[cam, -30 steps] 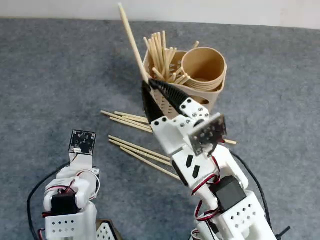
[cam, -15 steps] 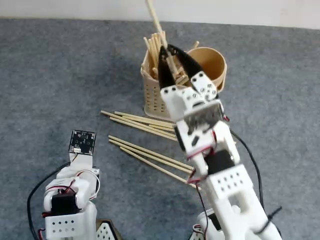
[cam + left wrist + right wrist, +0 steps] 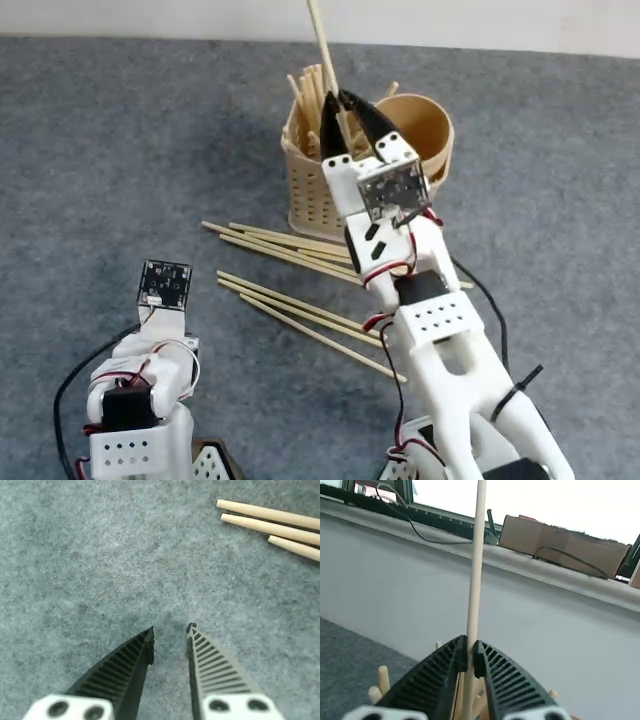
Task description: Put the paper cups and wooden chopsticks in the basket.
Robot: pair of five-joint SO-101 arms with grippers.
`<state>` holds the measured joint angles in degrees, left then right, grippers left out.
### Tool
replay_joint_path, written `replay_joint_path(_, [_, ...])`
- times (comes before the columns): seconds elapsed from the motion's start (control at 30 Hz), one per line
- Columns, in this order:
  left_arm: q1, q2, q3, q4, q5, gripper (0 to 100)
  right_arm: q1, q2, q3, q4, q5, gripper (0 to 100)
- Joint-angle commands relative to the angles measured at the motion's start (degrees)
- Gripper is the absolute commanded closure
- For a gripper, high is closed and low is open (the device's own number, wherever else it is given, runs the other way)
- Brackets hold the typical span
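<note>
A cream slotted basket (image 3: pixel 312 208) stands at the back of the grey carpet, holding several wooden chopsticks (image 3: pixel 310 95) and stacked paper cups (image 3: pixel 420 125). My right gripper (image 3: pixel 343 105) hovers over the basket, shut on one chopstick (image 3: pixel 322 45) that stands nearly upright; in the right wrist view the chopstick (image 3: pixel 475 570) rises from between the fingers (image 3: pixel 485 665). More chopsticks (image 3: pixel 290 305) lie loose on the carpet before the basket. My left gripper (image 3: pixel 170 632) is open just above bare carpet, with three chopstick ends (image 3: pixel 270 527) nearby.
A second loose bundle of chopsticks (image 3: pixel 270 240) lies closer to the basket's foot. The left arm (image 3: pixel 150 380) sits folded at the front left. Open carpet spreads to the left and right. A pale wall (image 3: pixel 150 15) runs along the back edge.
My right gripper has carried the chopstick from the basket's front edge up over the basket and swung it from a leftward lean to nearly upright. The left arm has kept still.
</note>
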<state>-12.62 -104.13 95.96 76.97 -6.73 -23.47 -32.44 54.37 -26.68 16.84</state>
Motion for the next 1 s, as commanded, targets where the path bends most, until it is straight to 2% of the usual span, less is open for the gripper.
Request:
replay_joint_path(0.0, [-0.3, 0.1, 1.2, 0.4, 0.4, 88, 0.7, 0.7, -2.0, -1.3, -0.7, 98.9])
replay_joint_path(0.13, [-0.3, 0.1, 1.2, 0.4, 0.4, 88, 0.7, 1.4, -1.6, -0.9, -0.7, 98.3])
replay_joint_path(0.3, [-0.3, 0.1, 1.2, 0.4, 0.4, 88, 0.7, -0.3, -1.5, 0.0, -3.1, 90.6])
replay_joint_path(0.43, [-0.3, 0.1, 1.2, 0.4, 0.4, 88, 0.8, -4.1, -1.9, 6.5, -8.2, 90.3])
replay_joint_path(0.97, [-0.3, 0.1, 1.2, 0.4, 0.4, 88, -0.1, -23.2, -1.8, 25.3, -8.4, 90.6])
